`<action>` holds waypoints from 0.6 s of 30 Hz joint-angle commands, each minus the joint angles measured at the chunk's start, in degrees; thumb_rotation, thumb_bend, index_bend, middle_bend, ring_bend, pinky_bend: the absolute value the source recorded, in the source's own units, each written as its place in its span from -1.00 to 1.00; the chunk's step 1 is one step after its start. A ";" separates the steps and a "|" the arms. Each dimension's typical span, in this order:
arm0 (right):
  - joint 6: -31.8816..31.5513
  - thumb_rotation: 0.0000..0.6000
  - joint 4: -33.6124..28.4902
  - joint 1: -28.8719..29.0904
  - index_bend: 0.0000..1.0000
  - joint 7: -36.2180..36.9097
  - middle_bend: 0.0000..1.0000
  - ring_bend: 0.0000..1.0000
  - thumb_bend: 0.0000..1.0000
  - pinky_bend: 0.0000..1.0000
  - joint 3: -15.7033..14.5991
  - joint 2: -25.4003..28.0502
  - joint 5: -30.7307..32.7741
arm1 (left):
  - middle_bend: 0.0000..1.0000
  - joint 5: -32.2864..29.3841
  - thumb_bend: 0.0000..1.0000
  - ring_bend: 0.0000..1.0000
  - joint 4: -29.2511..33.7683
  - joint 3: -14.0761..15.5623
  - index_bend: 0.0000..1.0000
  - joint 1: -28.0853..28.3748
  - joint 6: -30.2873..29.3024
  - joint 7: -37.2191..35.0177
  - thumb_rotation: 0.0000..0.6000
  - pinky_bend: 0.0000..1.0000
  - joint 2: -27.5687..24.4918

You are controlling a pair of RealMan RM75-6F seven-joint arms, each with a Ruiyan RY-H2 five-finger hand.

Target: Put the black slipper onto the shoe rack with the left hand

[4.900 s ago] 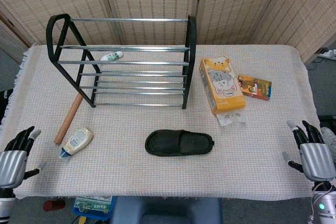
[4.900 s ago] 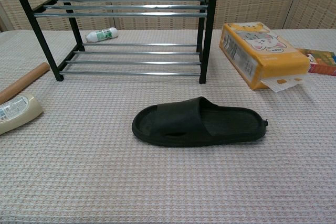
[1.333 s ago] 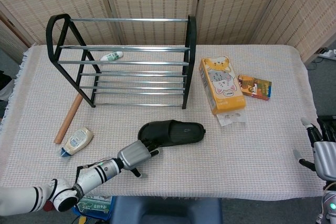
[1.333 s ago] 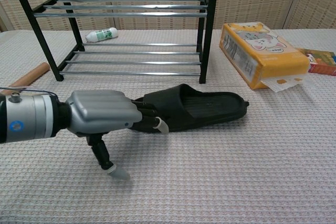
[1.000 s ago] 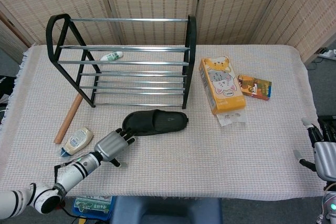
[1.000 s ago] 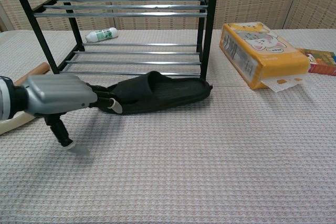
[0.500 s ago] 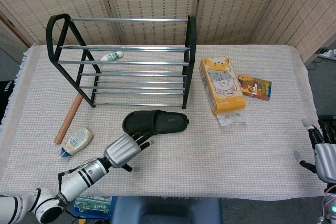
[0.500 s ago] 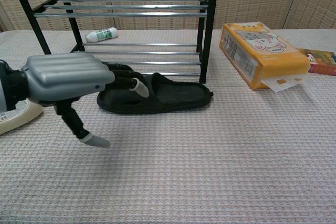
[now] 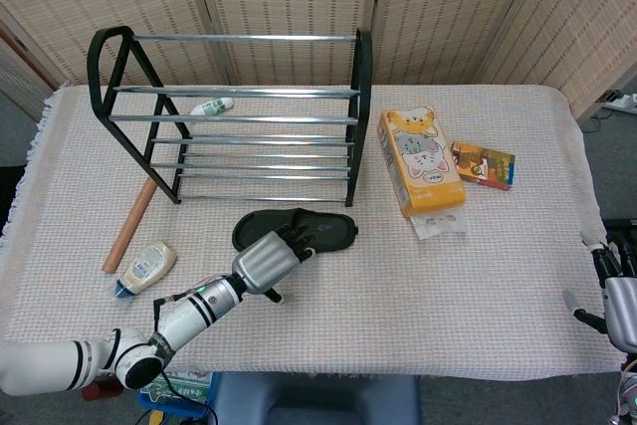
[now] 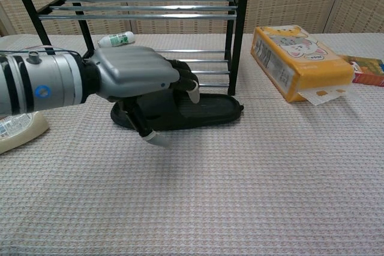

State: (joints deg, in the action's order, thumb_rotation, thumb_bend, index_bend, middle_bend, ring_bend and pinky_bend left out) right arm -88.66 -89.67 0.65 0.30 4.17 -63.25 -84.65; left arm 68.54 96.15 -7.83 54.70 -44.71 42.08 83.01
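Fingers (image 10: 183,79) of the left hand (image 9: 267,261) curl over the black slipper (image 9: 323,231), though actual grip cannot be told. The slipper lies flat on the table (image 9: 398,296) just near of the shoe rack (image 9: 234,111) (not on it). The right hand (image 9: 617,291) sits at the far right edge, fingers apart.

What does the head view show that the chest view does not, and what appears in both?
Only the head view shows the right hand at the table's right edge and the whole wooden rolling pin. Only the chest view shows the left hand from close by, its fingers over the black slipper. Both show that hand, the slipper on the table just in front of the shoe rack, the small white bottle and the orange tissue pack.
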 commanded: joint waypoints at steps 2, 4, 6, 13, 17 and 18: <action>0.35 1.00 0.27 -0.08 -0.87 0.47 -0.61 -0.82 -0.48 -0.79 -0.11 -0.14 0.22 | -0.65 -5.36 -0.59 -0.82 -3.32 -0.45 -0.49 3.43 0.94 4.85 0.16 -0.49 2.92; 0.62 1.00 0.49 -0.13 -0.87 0.77 -0.61 -0.82 -0.48 -0.79 -0.17 -0.17 0.43 | -0.65 -7.33 -0.59 -0.82 -4.35 -0.23 -0.48 4.25 0.58 6.60 0.22 -0.49 3.78; 0.74 1.00 0.66 -0.20 -0.87 1.02 -0.61 -0.81 -0.48 -0.79 -0.18 -0.13 0.58 | -0.63 -9.44 -0.59 -0.82 -4.73 -0.05 -0.47 5.04 0.48 7.81 0.22 -0.49 4.30; 1.15 1.00 1.43 -0.42 -0.87 2.08 -0.61 -0.82 -0.48 -0.79 -0.26 -0.15 0.93 | -0.49 -13.01 -0.59 -0.81 -7.14 2.51 -0.35 8.66 -0.57 15.03 0.24 -0.49 6.34; 1.40 1.00 1.58 -0.52 -0.87 2.62 -0.61 -0.82 -0.48 -0.79 -0.30 0.07 1.10 | -0.36 -13.51 -0.59 -0.75 -6.90 4.45 -0.23 9.96 -1.71 18.77 0.28 -0.49 6.45; 1.40 1.00 1.60 -0.56 -0.87 2.72 -0.61 -0.82 -0.48 -0.79 -0.30 0.12 1.13 | -0.34 -13.59 -0.59 -0.74 -6.74 5.00 -0.21 10.18 -2.05 19.75 0.28 -0.49 6.35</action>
State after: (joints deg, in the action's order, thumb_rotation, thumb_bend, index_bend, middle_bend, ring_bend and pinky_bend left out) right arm -87.25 -88.08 0.11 3.01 3.87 -63.14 -83.54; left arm 55.39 89.38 -3.97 64.10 -46.02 60.28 89.24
